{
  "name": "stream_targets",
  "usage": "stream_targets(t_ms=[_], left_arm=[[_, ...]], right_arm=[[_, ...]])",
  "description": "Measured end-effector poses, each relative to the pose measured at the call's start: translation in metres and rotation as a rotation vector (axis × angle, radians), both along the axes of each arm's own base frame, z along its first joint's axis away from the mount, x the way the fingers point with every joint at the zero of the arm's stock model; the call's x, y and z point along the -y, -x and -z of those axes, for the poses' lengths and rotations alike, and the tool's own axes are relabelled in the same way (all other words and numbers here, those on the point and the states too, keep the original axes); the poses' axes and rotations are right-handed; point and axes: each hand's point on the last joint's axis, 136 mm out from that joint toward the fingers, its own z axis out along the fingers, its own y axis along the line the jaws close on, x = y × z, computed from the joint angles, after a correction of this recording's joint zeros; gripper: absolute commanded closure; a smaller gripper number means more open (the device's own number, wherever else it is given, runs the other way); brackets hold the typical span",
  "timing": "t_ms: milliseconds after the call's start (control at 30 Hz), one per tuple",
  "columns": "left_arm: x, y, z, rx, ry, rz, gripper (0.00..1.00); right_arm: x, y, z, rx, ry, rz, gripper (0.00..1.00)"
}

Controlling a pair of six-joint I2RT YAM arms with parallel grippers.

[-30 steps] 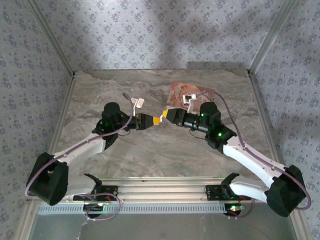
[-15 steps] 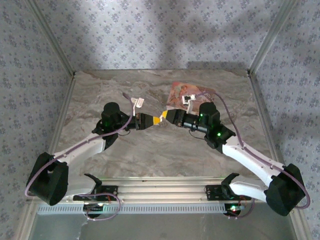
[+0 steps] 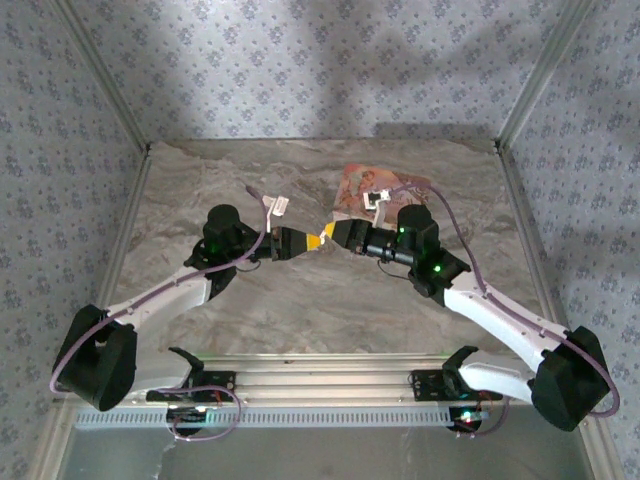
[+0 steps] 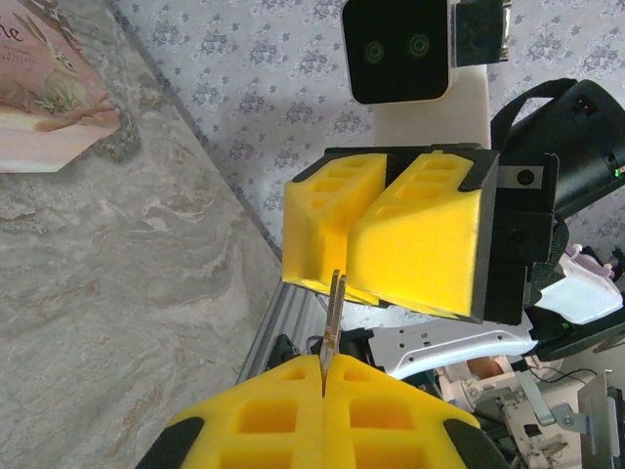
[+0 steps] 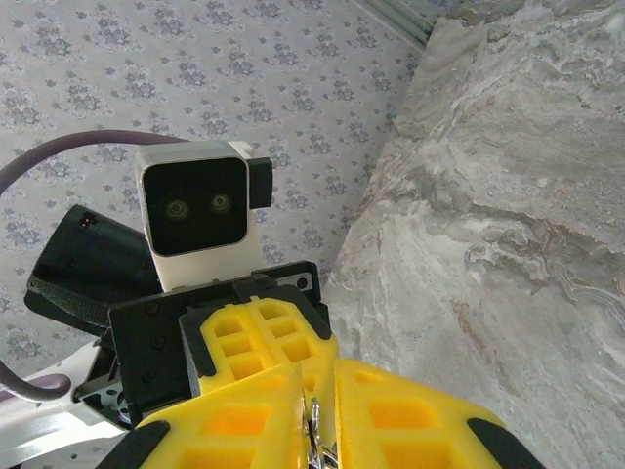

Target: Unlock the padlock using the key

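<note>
Left end effector [image 4: 323, 396] pinches narrow on the key [image 4: 333, 313], blade tip at the right end effector [image 3: 337, 234]. Its pads sit nearly together around a small metal piece [image 5: 314, 427]; can't tell if it's the padlock. Both meet over mid surface [image 3: 300, 310].

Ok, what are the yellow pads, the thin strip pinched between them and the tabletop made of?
Pads: matte yellow moulded plastic or dense foam, with square pockets; which one is unclear. Strip: likely metal, thin, grey, glinting along its edge. Tabletop: grey-beige marble veining with a slight sheen; real stone or printed laminate, cannot tell.
</note>
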Motion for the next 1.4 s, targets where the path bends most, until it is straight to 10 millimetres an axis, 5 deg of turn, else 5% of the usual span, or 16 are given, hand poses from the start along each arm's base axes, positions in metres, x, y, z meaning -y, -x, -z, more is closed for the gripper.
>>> stream_targets(t_ms=[500,700,967,1233,1400], left_arm=[[0.000,0.000,0.001,-0.004,-0.003,0.000,1.00],[0.000,0.000,0.002,-0.005,-0.006,0.001,1.00],[0.000,0.001,0.005,-0.012,-0.014,0.004,1.00],[-0.001,0.000,0.008,-0.020,-0.025,0.001,1.00],[-0.002,0.000,0.011,-0.017,-0.035,-0.002,0.97]], right_arm=[[-0.001,0.006,0.011,-0.042,0.008,-0.023,0.84],[0.000,0.007,0.015,-0.061,0.010,-0.024,0.73],[-0.004,0.005,0.023,-0.082,0.019,-0.048,0.72],[-0.009,0.006,0.018,-0.068,0.013,-0.087,1.00],[-0.009,0.006,0.019,-0.055,0.026,-0.091,1.00]])
